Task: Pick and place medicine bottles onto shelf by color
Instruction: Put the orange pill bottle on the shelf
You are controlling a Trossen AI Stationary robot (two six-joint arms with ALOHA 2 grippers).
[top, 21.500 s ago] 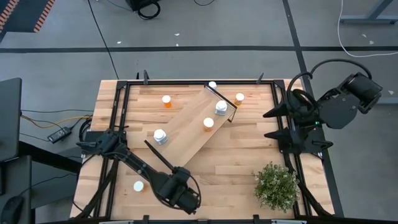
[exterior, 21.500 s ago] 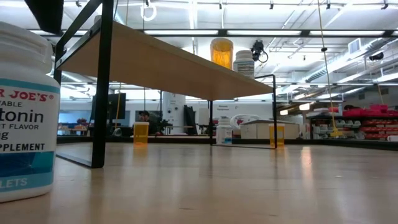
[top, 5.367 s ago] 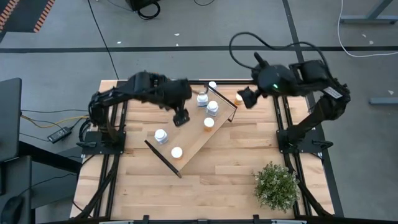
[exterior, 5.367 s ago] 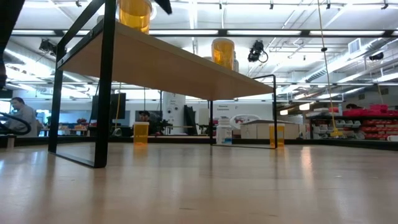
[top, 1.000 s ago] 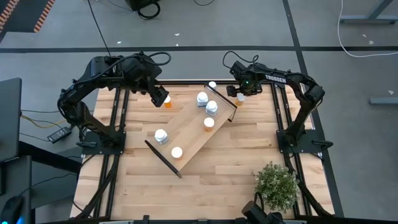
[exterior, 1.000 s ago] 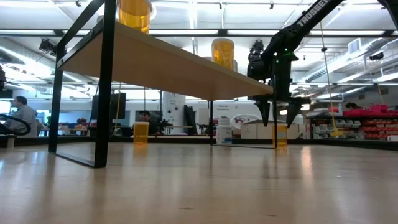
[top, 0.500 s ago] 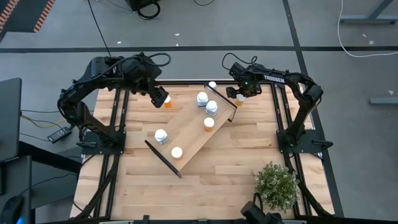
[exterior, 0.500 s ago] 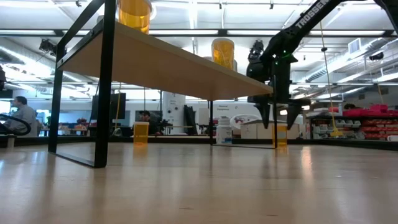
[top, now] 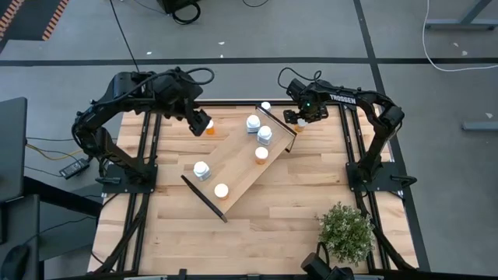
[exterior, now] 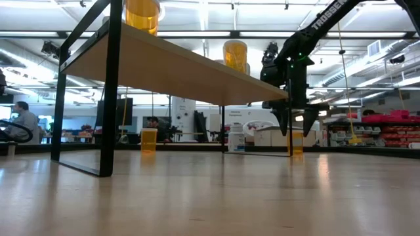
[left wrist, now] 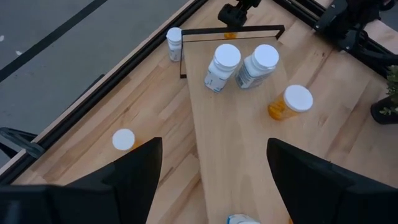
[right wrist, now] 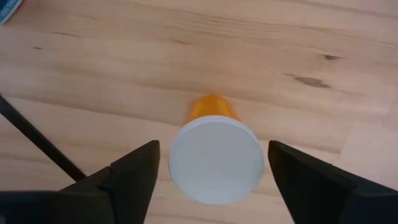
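Right hand (right wrist: pixel 214 180) lower around white-capped orange bottle (right wrist: pixel 215 152)

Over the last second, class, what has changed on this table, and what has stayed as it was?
The right gripper has eased down around the orange bottle beside the shelf, fingers narrowing but not yet gripping. The left gripper, open above another orange bottle, and every bottle stayed put.
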